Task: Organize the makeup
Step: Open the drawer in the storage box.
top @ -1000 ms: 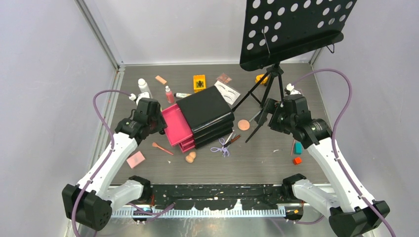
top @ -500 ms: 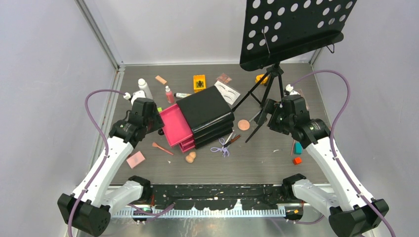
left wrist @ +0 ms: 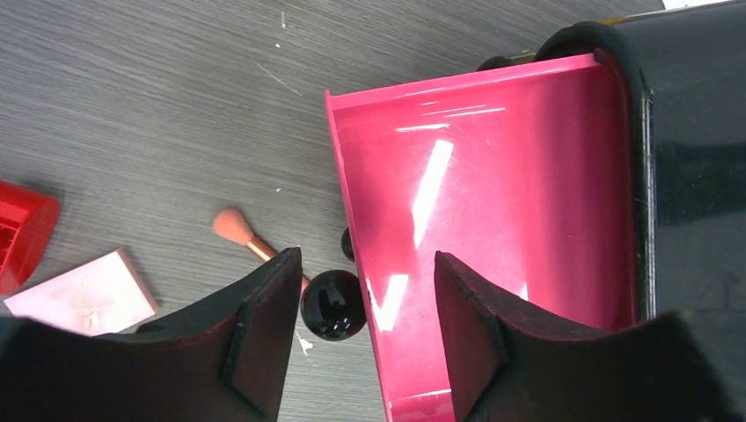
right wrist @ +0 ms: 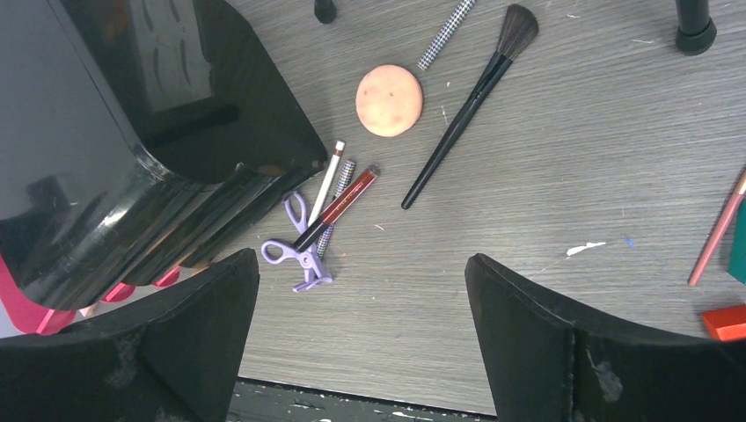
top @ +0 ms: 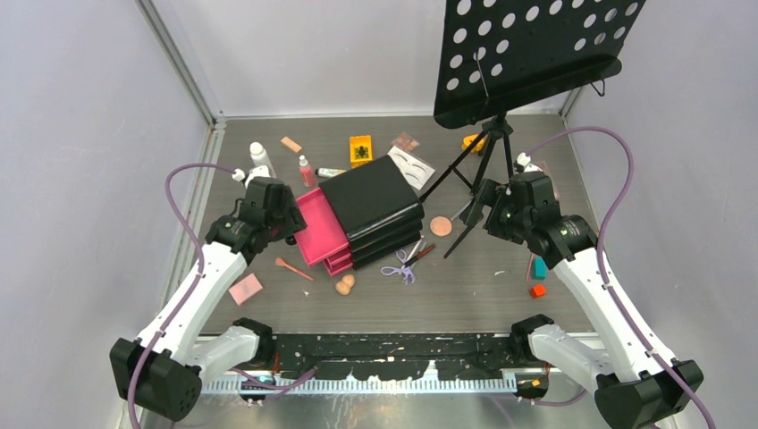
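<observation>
The left gripper [left wrist: 365, 259] has its jaws apart, the open pink drawer's [left wrist: 493, 220] black knob [left wrist: 332, 305] between them. The right gripper [right wrist: 362, 264] hangs wide open over the table [right wrist: 563, 185], where lilac scissors [right wrist: 299, 253], a long brush [right wrist: 466, 114] and a round sponge [right wrist: 389, 100] lie beside the black chest [right wrist: 88, 132].

Bright even light; glare on pink drawer [left wrist: 493, 220]

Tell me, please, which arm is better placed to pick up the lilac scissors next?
Right. The right gripper, jaws open, hangs to the right of the lilac scissors, while the left gripper straddles the black knob of the open pink drawer.
</observation>
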Tool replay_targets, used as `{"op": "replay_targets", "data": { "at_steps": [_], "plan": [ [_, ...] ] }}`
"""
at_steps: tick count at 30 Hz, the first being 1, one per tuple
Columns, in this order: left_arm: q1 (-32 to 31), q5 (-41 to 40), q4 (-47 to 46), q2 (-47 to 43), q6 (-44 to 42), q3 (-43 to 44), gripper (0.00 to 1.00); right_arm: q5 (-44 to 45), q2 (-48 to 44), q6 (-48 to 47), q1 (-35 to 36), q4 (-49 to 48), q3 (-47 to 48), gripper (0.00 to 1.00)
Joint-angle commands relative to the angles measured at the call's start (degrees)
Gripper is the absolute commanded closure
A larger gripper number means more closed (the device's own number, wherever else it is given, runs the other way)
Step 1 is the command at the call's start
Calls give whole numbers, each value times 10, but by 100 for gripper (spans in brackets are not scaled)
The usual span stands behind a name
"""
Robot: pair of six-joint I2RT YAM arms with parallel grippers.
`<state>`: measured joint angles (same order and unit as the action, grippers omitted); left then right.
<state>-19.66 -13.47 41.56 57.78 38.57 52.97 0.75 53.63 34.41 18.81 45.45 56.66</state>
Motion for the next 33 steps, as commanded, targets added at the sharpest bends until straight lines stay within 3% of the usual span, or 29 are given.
{"op": "replay_targets", "data": {
  "at_steps": [1,18,27,33],
  "plan": [
    [-2,9,-29,12,1,-7,46,0,-7,2,4,-15,4,8],
    [-2,-36,-12,-6,-10,-12,80,0,-2,4,3,-19,-1,9],
    [-2,-53,3,-6,-11,-13,92,0,-4,5,3,-19,-1,9],
    [-2,-77,22,-19,-15,-7,94,-9,0,6,3,-21,-1,9]
  ]
}}
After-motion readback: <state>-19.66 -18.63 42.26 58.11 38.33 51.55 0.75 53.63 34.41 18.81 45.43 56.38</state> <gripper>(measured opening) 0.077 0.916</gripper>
